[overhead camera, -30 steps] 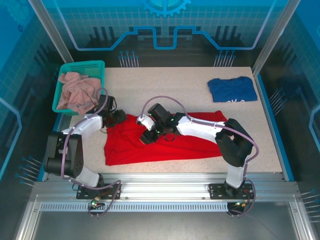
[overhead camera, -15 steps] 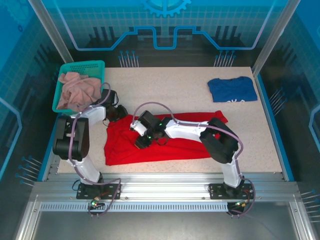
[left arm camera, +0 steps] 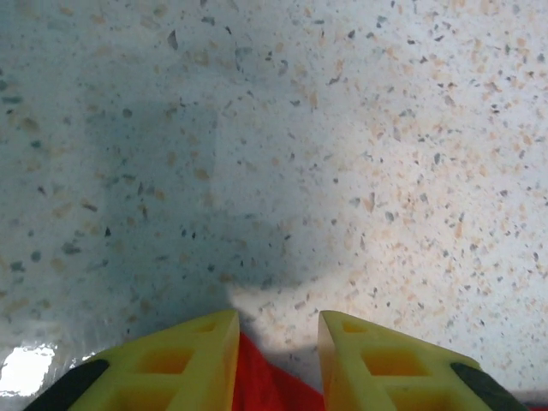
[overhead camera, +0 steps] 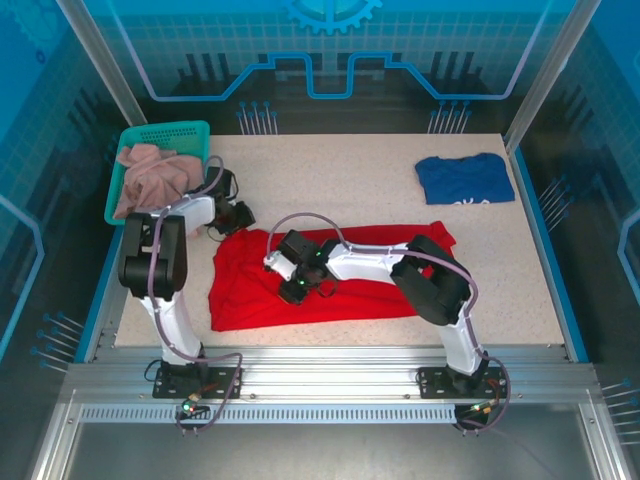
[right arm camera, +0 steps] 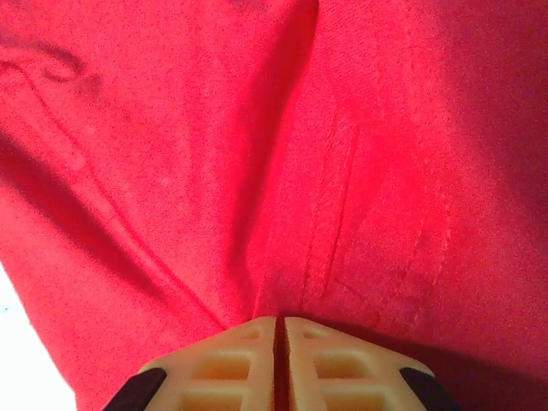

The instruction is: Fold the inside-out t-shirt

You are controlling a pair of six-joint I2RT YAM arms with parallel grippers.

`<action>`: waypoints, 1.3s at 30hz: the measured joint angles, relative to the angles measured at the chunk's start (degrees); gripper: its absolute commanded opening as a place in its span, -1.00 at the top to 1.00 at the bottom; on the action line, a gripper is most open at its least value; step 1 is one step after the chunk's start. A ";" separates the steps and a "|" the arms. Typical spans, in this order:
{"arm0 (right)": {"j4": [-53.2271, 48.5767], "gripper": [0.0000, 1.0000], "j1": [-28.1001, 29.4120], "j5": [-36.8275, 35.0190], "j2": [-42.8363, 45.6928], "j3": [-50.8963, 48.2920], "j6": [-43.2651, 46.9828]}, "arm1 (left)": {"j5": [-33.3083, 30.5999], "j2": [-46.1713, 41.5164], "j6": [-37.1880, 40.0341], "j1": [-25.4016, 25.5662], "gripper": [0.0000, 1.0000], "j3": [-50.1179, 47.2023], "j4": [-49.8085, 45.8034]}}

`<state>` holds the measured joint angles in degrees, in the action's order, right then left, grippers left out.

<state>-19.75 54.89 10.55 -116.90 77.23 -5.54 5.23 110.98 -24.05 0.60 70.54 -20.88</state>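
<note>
A: Item: inside-out t-shirt (overhead camera: pixel 245 290). Location?
B: Lying in a wide strip on near half of desk (overhead camera: pixel 350 180).
A: Pincers?
B: Right pincer (right arm camera: pixel 280 330): closed on a pinch mid-shirt. Left pincer (left arm camera: pixel 278 330): narrow at far-left corner, red cloth between; hold unconfirmed.
A: Step?
B: Probably gripping for a fold. Next: lift both, carry evenly.
</note>
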 measured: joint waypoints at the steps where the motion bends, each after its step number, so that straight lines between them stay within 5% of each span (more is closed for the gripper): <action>1: -0.04 0.77 -0.13 0.50 0.35 -0.28 0.02 | 0.00 0.74 0.07 -0.13 0.31 0.85 -0.74; 10: 1.86 0.61 -2.38 4.57 3.61 -0.55 -1.31 | -0.04 0.31 0.39 -0.46 -0.08 2.64 -2.93; 16: 6.84 0.51 -5.22 6.71 7.61 -3.63 -5.97 | -0.74 -16.09 -1.55 -0.50 -0.16 -9.01 0.09; 20: 9.31 0.48 -9.14 6.40 7.67 -4.52 -12.68 | 4.90 -24.85 -4.63 0.17 -0.14 -16.59 5.95; 27: 13.20 0.51 -17.29 6.56 2.45 -4.48 -21.51 | 14.64 -16.26 -9.62 4.37 -0.11 -19.85 14.84; 39: 12.33 0.57 -20.15 7.02 -0.63 -5.11 -23.93 | 15.54 -12.26 -11.13 2.08 -0.12 -23.12 21.24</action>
<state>-7.42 34.74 17.56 -117.54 72.12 -29.47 20.78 98.72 -35.18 2.68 47.42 0.36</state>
